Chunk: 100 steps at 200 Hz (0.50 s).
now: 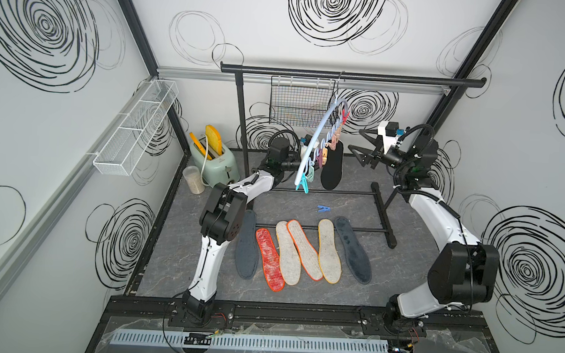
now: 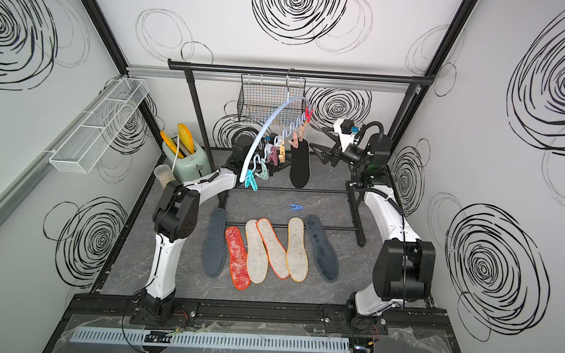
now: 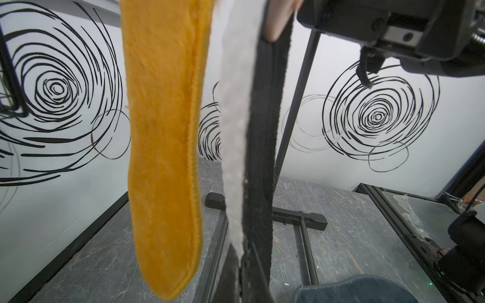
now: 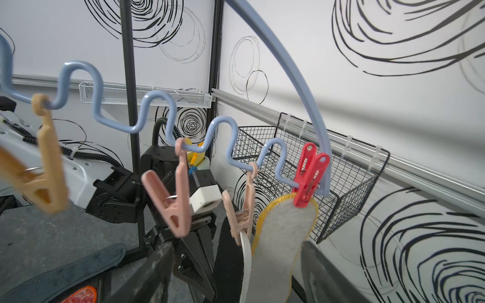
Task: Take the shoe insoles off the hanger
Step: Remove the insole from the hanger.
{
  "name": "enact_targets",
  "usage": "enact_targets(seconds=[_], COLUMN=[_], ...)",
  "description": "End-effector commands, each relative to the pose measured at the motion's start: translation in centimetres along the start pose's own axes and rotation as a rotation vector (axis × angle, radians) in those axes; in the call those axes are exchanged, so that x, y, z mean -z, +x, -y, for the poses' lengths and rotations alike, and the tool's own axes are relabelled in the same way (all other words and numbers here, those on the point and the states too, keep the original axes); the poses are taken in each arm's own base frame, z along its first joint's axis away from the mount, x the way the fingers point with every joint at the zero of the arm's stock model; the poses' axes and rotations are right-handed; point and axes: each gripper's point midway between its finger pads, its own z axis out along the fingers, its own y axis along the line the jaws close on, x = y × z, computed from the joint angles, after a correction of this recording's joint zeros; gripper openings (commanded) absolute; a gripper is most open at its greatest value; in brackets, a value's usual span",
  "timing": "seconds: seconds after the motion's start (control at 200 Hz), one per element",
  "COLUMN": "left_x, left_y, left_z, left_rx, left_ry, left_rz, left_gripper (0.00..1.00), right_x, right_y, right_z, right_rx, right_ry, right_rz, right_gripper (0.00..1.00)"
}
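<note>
The pale-blue hanger (image 1: 320,132) hangs tilted from the black rail (image 1: 346,76). Two shoe insoles are still pegged to it. A pink peg holds the black one (image 1: 332,166), whose other face is white. A red peg holds an off-white one with a yellow rim (image 4: 283,236), whose back is orange (image 3: 162,147). My left gripper (image 2: 287,165) is shut on the black insole (image 3: 262,131) low down. My right gripper (image 4: 236,275) is open, with its fingers still short of both hanging insoles. Several insoles (image 1: 305,250) lie in a row on the floor.
A loose blue peg (image 1: 322,208) lies on the floor by the rail's base bars. A black wire basket (image 1: 301,108) hangs on the rail behind the hanger. A mint toaster (image 1: 214,160) and a jar (image 1: 194,179) stand at the back left, under a white wire shelf (image 1: 137,130).
</note>
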Motion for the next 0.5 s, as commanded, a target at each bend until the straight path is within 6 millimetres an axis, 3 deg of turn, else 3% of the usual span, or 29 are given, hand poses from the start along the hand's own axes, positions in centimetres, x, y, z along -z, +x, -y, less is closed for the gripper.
enact_targets(seconds=[0.0,0.495], left_x=[0.5,0.9], left_y=[-2.3,-2.0], left_z=[1.8,1.7], left_rx=[-0.090,-0.120], left_ry=[0.038,0.065], left_rz=[0.009,-0.011], left_gripper=[0.00,0.00], right_x=[-1.1,-5.4], right_y=[-0.4,0.6], right_z=[-0.8,-1.0], right_rx=[0.032,-0.017], right_ry=[-0.115,-0.259], right_rz=[0.006,-0.006], right_gripper=[0.77,0.63])
